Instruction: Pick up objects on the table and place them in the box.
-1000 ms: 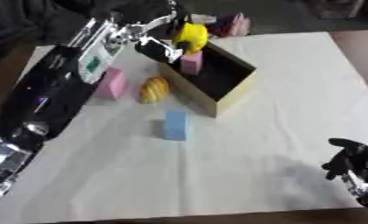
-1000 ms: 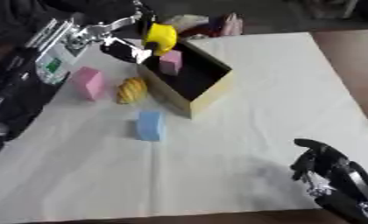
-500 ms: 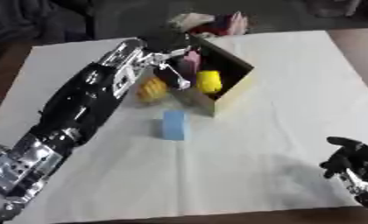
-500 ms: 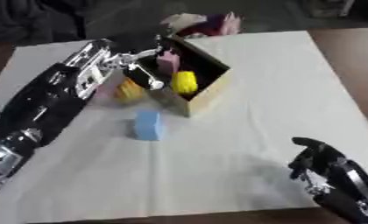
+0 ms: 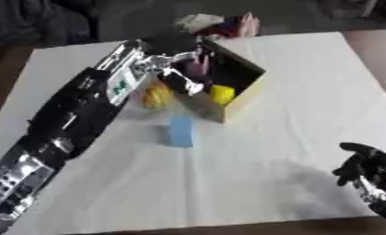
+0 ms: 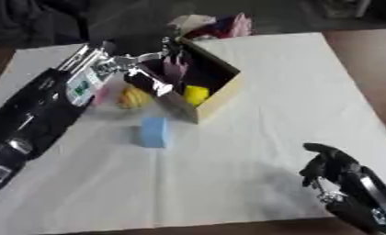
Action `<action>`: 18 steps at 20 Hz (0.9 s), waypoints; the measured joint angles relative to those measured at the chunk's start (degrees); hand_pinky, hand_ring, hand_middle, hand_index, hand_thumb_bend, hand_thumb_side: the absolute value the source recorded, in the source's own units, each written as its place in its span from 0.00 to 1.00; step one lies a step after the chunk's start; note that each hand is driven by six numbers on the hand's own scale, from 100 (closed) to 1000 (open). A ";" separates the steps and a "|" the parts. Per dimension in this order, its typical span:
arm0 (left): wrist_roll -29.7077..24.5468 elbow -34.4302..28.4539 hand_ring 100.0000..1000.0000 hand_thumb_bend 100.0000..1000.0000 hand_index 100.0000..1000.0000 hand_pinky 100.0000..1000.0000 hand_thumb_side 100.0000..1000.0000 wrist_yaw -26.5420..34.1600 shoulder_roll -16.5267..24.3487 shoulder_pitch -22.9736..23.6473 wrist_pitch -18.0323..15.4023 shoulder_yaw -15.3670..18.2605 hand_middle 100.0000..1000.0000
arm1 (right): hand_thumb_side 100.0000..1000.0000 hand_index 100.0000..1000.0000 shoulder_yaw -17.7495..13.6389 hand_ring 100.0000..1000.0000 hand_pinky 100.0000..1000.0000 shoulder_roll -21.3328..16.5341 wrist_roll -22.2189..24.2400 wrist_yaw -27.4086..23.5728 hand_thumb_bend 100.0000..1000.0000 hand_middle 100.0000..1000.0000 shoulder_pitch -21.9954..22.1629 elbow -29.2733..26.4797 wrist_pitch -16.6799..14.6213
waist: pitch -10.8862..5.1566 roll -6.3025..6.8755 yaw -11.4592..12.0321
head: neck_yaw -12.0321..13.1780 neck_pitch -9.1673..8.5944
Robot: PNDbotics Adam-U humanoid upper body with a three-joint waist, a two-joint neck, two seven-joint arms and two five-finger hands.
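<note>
While the left arm reaches in from the left side, these lines take the scene from the box outward.

Box: the box (image 5: 243,94) stands open-topped on the far middle part of the table, its walls pale tan and its inside dark, turned cornerwise to the view.
Inside the box: a yellow object (image 5: 222,94) lies at the near end; a pink object (image 5: 198,68) stands at the far end.
Left hand: the left hand (image 5: 183,73) sits over the box's left wall, its silver fingers spread and relaxed, with nothing in them; one finger points toward the pink object, another lies down along the wall near the yellow object.
Beside the box: a yellow-orange ridged object (image 5: 156,95) rests on the cloth just left of the box, partly behind the left arm.
Pink patch: a small pink patch (image 6: 101,95) shows farther left, mostly hidden by the arm.
Blue block: a light blue block (image 5: 180,131) lies on the cloth near the box's front corner, apart from it.
Table: a white cloth (image 5: 292,137) covers the table.
Far edge: a heap of pink, red and pale things (image 5: 220,25) lies beyond the box.
Right hand: the right hand (image 6: 334,169) rests at the lower right corner, black, fingers curled, nothing in them.
</note>
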 measured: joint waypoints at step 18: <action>-11.80 -2.88 0.75 0.58 0.91 0.79 0.87 -14.72 1.85 5.35 3.03 -4.38 0.79 | 0.30 0.82 -0.32 0.41 0.65 -0.02 -0.33 0.04 0.00 0.43 -0.08 -0.01 -0.13 | 0.00 -0.07 0.04 | -0.75 -0.48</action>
